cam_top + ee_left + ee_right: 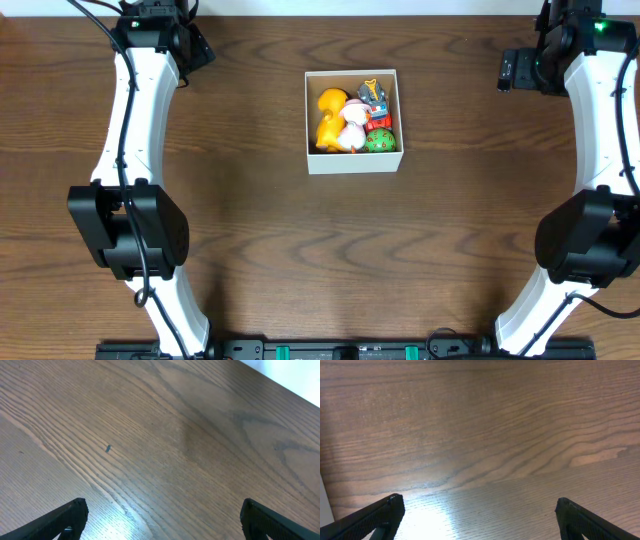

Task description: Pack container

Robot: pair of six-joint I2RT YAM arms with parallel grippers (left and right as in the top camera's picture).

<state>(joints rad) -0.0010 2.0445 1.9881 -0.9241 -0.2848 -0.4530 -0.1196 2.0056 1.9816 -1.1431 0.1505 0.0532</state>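
Note:
The container (pixel 352 161), a small square white box with low walls, stands at the table's middle back. It holds a yellow duck toy (pixel 330 118), a pink and white toy (pixel 353 126), a green ball (pixel 380 141), a red toy (pixel 378 123) and a small grey and orange toy (pixel 372 93). My left gripper (pixel 200 45) is at the far left back, well away from the box; its wrist view shows it open (pixel 162 510) and empty over bare wood. My right gripper (pixel 506 70) is at the far right back, also open (pixel 479 507) and empty.
The brown wooden table (pixel 320 260) fills the overhead view. Both arm bases (pixel 130 230) (pixel 585 235) stand near the front corners. A pale strip past the table's edge (pixel 295 375) shows at the upper right of the left wrist view.

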